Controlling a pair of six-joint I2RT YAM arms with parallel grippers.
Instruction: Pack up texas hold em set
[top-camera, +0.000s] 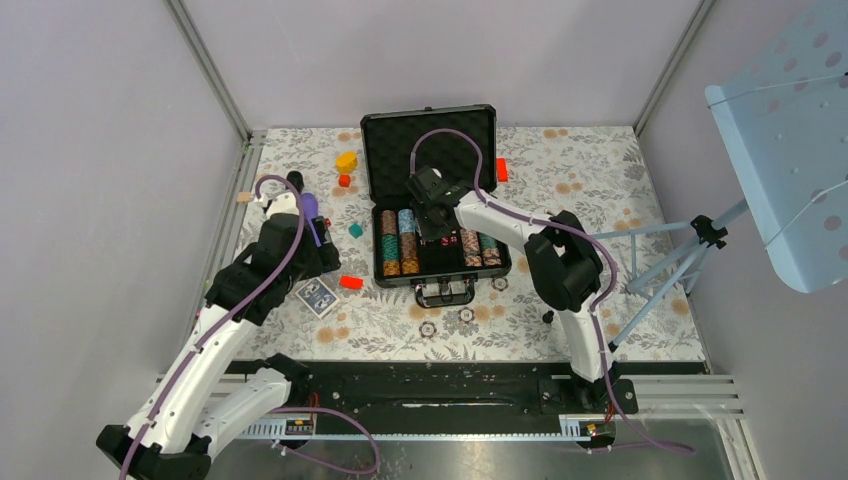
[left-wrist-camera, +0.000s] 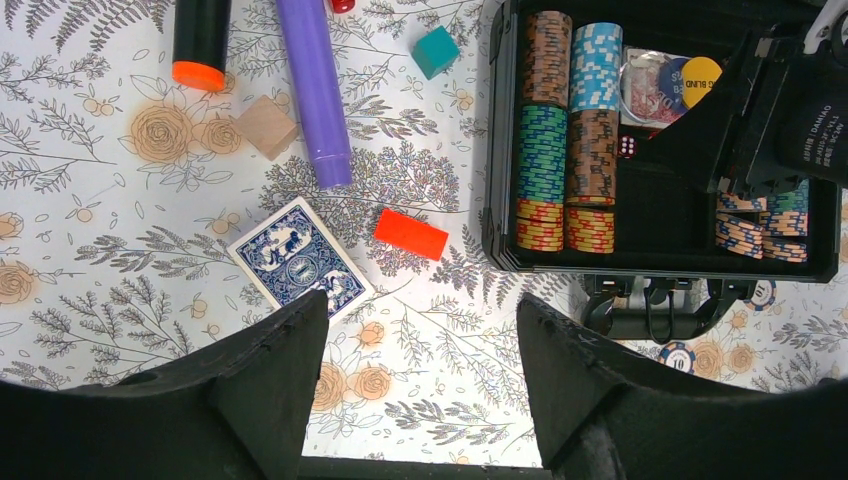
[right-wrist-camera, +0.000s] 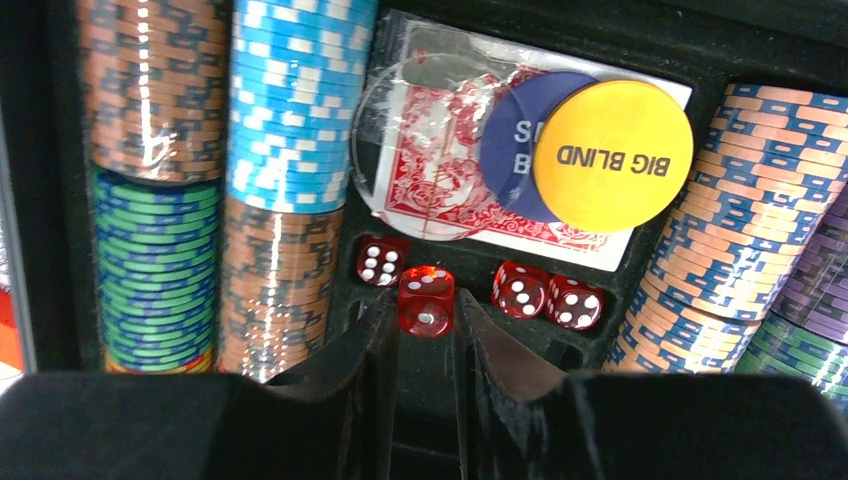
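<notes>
Top external shows the open black case (top-camera: 385, 160) with the right gripper (top-camera: 437, 232) lowered into its middle, between the rows of poker chips (top-camera: 398, 240). Left wrist adds the left gripper (left-wrist-camera: 420, 305), jaws spread and empty, hovering left of the case, near a blue card deck (left-wrist-camera: 298, 263) lying outside it. Right wrist alone reveals the right gripper's fingers pinching a red die (right-wrist-camera: 427, 298) inside the case, beside three more dice (right-wrist-camera: 547, 297).

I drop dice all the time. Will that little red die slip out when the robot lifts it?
Maybe. The red die looks glossy and hard, so it could slip from the right gripper's narrow pinch. It's small, likely light. Dropped, its flat faces should stop it after a tumble.
</notes>
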